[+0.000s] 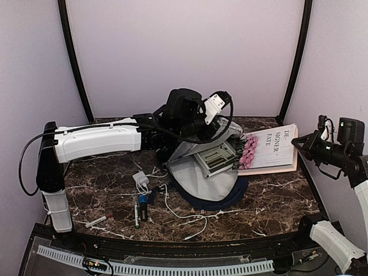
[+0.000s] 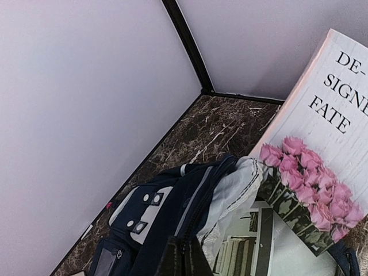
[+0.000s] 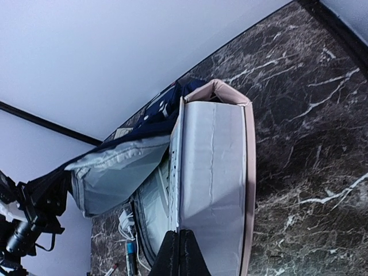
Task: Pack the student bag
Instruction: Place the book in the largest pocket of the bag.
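The navy student bag [image 1: 229,198] lies open mid-table, its grey lining facing up. My left gripper [image 1: 198,133] is shut on the zipper edge of the raised flap and holds it up; in the left wrist view the bag [image 2: 149,218] runs straight into the closed gripper [image 2: 184,259]. A white book [image 1: 273,146] with pink roses on its cover is held up at the bag's mouth, its left end inside the opening. My right gripper [image 1: 300,144] is shut on the book's right edge [image 3: 213,172]. A greenish book [image 1: 215,158] lies inside the bag.
Left of the bag lie a white charger [image 1: 141,178] with its cable [image 1: 184,217], a blue marker [image 1: 142,204] and a red-tipped pen [image 1: 99,220]. Black frame posts and lilac walls close in the back and sides.
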Motion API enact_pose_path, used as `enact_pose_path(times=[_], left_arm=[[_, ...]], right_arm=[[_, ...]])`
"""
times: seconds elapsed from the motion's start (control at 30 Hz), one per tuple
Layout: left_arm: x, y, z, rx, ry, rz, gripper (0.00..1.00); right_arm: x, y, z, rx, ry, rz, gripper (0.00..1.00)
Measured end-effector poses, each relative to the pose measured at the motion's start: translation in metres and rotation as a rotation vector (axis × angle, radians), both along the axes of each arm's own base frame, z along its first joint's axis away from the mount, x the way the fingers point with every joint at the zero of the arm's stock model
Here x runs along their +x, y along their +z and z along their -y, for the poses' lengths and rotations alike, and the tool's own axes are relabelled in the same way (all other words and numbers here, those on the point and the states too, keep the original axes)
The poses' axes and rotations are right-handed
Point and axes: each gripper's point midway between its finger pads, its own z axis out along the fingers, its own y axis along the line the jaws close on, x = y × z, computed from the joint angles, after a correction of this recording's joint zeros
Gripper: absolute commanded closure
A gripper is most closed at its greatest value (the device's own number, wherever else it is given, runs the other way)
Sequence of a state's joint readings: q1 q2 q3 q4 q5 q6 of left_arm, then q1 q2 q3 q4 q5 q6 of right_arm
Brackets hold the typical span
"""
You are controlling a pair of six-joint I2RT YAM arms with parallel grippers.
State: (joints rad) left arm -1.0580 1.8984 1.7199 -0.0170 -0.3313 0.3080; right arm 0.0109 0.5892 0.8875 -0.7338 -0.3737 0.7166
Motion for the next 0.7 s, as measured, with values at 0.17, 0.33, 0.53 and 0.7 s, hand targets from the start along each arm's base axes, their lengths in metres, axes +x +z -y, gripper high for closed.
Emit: enact_pose_path(times=[0.17,0.33,0.53,0.7], left_arm=[[0.011,0.005,0.009,0.003,0.022,0.029,1.0],[0.012,0.001,0.013,0.002,0.018,0.015,1.0],[0.006,-0.004,0.019,-0.044,-0.009,-0.045,1.0],[-0.007,-0.014,0.025,-0.067,-0.066,-0.103,1.0]], right_arm=[[-0.006,-0.04,-0.02,0.105,0.093,-0.114,1.0],[-0.008,-0.08,-0.031,0.222,0.107,-0.19,1.0],[0.003,-0.115,-0.045,0.348,0.088,-0.188,1.0],[0.018,-0.14,-0.065,0.402,0.067,-0.201,1.0]])
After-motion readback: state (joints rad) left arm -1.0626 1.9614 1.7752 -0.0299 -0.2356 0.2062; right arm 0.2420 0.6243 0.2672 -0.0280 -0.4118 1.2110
